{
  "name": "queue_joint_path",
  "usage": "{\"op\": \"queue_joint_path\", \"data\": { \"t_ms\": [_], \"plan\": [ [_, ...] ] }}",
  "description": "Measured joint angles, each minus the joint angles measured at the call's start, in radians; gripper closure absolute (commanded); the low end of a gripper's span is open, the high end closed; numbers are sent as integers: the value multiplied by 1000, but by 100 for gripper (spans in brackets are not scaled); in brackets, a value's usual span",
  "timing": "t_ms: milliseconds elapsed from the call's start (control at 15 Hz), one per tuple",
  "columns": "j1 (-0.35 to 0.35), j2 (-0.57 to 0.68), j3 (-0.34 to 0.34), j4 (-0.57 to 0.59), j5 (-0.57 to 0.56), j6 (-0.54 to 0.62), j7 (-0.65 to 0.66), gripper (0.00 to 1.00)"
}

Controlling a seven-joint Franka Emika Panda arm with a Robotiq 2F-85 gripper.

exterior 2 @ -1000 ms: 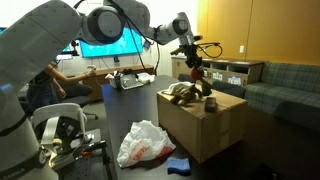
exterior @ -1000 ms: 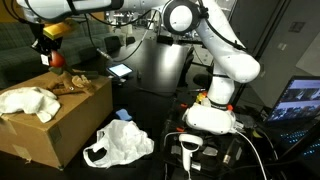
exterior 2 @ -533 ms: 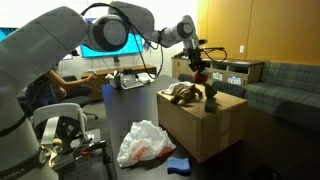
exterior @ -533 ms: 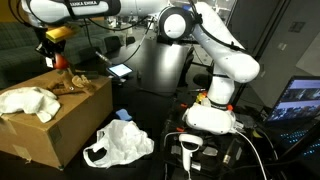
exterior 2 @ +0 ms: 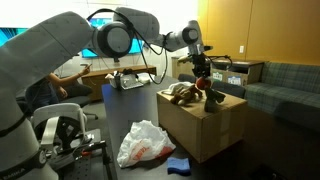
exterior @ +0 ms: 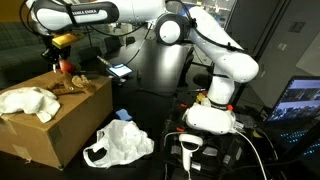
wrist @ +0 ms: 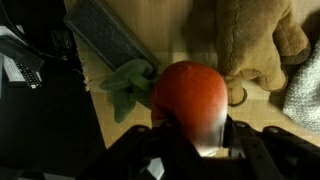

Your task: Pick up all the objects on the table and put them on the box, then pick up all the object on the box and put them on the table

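My gripper (wrist: 192, 135) is opening to let go of a red toy fruit (wrist: 190, 90) with green leaves (wrist: 128, 85) just above the top of the cardboard box (exterior: 60, 125). The gripper shows in both exterior views (exterior: 63, 60) (exterior 2: 203, 76), with the red fruit (exterior: 66, 67) (exterior 2: 206, 85) beneath it. A brown plush toy (wrist: 250, 40) (exterior: 72, 86) (exterior 2: 183, 93) lies on the box right beside the fruit. A white cloth (exterior: 28, 101) (wrist: 305, 95) lies on the box's other end. A dark grey flat object (wrist: 110, 35) lies on the box too.
A crumpled white plastic bag (exterior: 120, 143) (exterior 2: 145, 143) lies at the foot of the box (exterior 2: 205, 130). A small blue item (exterior: 122, 115) (exterior 2: 178, 163) lies near it. The robot base (exterior: 212, 115) stands beside a white device (exterior: 160, 65). A couch (exterior 2: 280, 85) is behind.
My gripper has moved sideways over the box and slightly lower, opening to let go of the red fruit, ending closer to the plush toy. Nothing else moved.
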Motion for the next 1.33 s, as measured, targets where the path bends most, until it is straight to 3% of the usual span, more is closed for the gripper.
{"op": "queue_joint_path", "data": {
  "t_ms": [267,667,1000,1333],
  "plan": [
    [-4,-26,28,-1,0,7,-70,1],
    [-6,-126,73,-86,0,11,-169,0],
    [-59,-245,79,-299,0,52,-257,0],
    [-135,-333,82,-546,13,170,-358,0]
  ]
}}
